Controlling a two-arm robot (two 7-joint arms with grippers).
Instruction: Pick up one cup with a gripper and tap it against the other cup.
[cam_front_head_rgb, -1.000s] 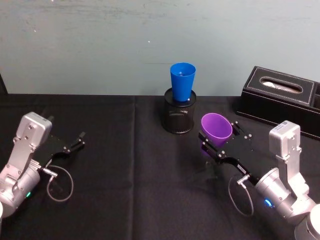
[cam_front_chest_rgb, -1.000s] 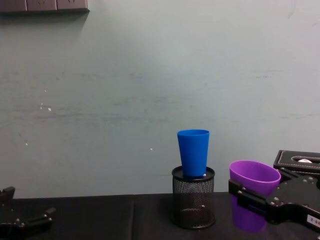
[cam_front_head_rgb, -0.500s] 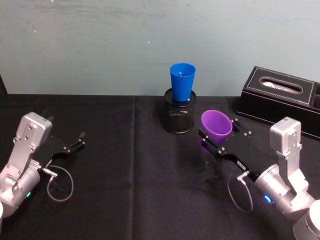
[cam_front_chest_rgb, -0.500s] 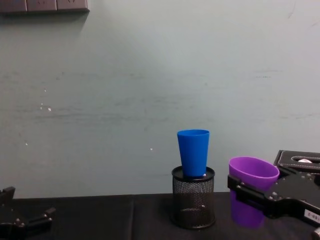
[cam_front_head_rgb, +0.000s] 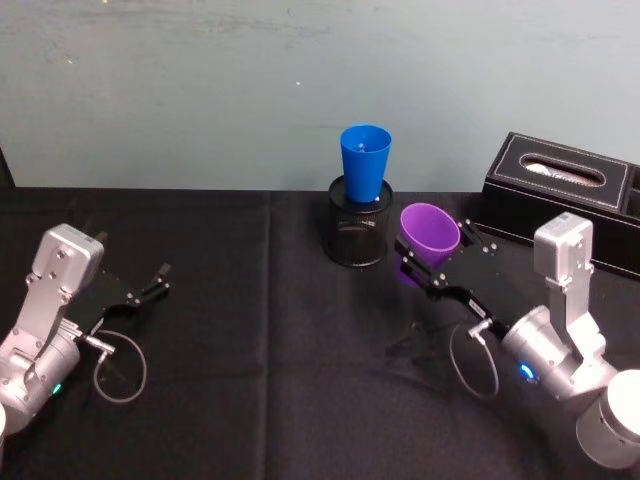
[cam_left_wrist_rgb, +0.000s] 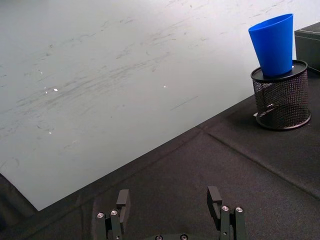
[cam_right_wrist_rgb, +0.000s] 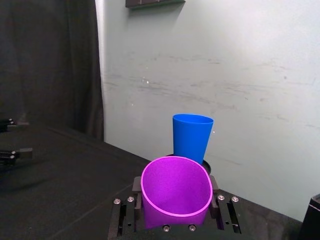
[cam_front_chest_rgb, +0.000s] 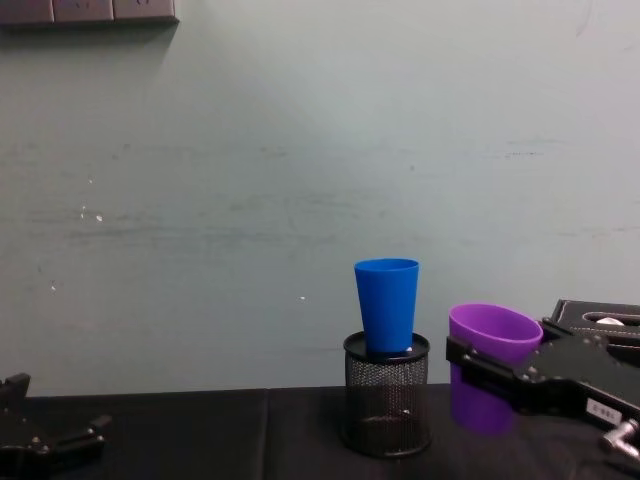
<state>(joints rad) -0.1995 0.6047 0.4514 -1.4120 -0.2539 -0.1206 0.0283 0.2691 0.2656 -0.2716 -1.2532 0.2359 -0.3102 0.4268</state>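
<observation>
Your right gripper (cam_front_head_rgb: 420, 266) has its jaws closed on the purple cup (cam_front_head_rgb: 431, 231), held off the worktop because the blue cup (cam_front_head_rgb: 364, 160) just left stands raised on a mesh holder (cam_front_head_rgb: 357, 238); left gripper (cam_front_head_rgb: 152, 284) rests far left, jaws apart

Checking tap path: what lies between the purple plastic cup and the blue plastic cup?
Nothing; chest view shows a bare gap between the purple plastic cup in the right gripper and the blue plastic cup.
</observation>
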